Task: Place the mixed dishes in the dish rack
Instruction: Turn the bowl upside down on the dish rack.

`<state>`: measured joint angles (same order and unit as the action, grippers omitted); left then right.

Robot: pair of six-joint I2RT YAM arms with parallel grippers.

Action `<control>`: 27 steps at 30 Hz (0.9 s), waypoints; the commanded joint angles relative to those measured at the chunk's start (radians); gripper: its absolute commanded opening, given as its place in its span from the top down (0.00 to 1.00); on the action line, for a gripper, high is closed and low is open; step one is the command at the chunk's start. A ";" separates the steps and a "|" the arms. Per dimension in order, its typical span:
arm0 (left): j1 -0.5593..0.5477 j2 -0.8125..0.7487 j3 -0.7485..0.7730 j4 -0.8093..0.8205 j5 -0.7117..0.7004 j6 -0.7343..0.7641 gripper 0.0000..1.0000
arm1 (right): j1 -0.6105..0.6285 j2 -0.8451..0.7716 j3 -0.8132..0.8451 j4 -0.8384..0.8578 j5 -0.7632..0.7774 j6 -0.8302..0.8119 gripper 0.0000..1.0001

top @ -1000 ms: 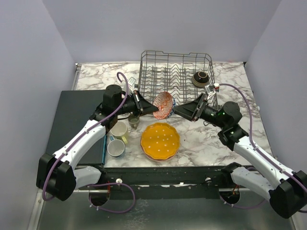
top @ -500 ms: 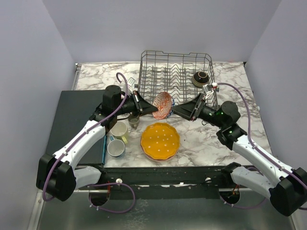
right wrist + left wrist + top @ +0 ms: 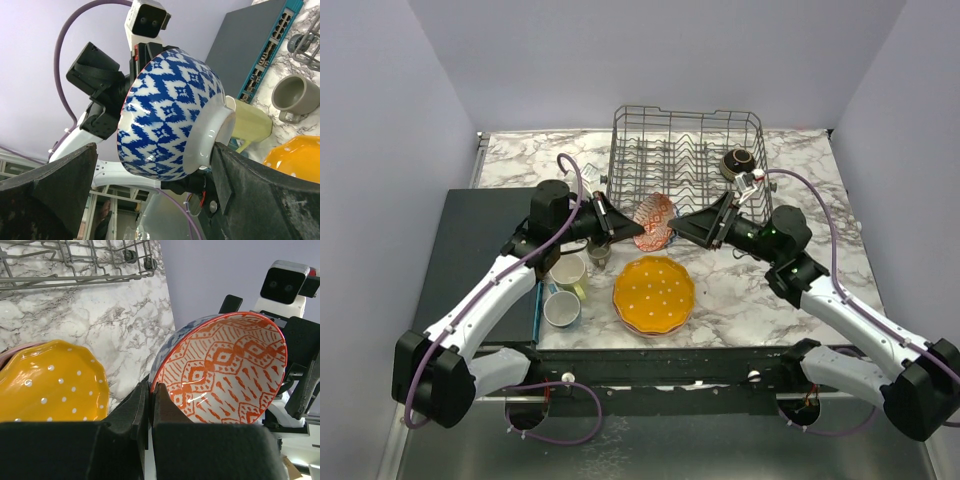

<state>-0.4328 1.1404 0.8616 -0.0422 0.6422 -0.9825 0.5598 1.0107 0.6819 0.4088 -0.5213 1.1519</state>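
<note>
1. Two hands meet at a patterned bowl [image 3: 655, 220], which is tilted on edge above the counter [image 3: 740, 290], just before the rack [image 3: 620, 150].
2. Left hand [image 3: 151, 390] is clenched on the bowl's rim.
3. Right hand [image 3: 682, 224] is spread wide, its fingers [image 3: 50, 190] flanking the bowl's blue outside.
4. Orange plate [image 3: 653, 292] lies on the counter below.

No legible text, labels, brands or numbers on anything visible.
</note>
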 commanded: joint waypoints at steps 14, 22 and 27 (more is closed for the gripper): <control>-0.001 -0.030 0.039 -0.106 -0.090 0.089 1.00 | 0.067 0.022 0.067 0.019 0.086 -0.025 0.13; 0.000 -0.020 0.040 -0.114 -0.093 0.099 1.00 | 0.071 0.030 0.072 0.022 0.083 -0.024 0.35; 0.000 -0.010 0.042 -0.115 -0.088 0.098 1.00 | 0.072 0.029 0.075 0.019 0.081 -0.029 0.53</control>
<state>-0.4313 1.1236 0.8768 -0.1303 0.5873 -0.9203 0.6109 1.0473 0.6987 0.3496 -0.4278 1.1118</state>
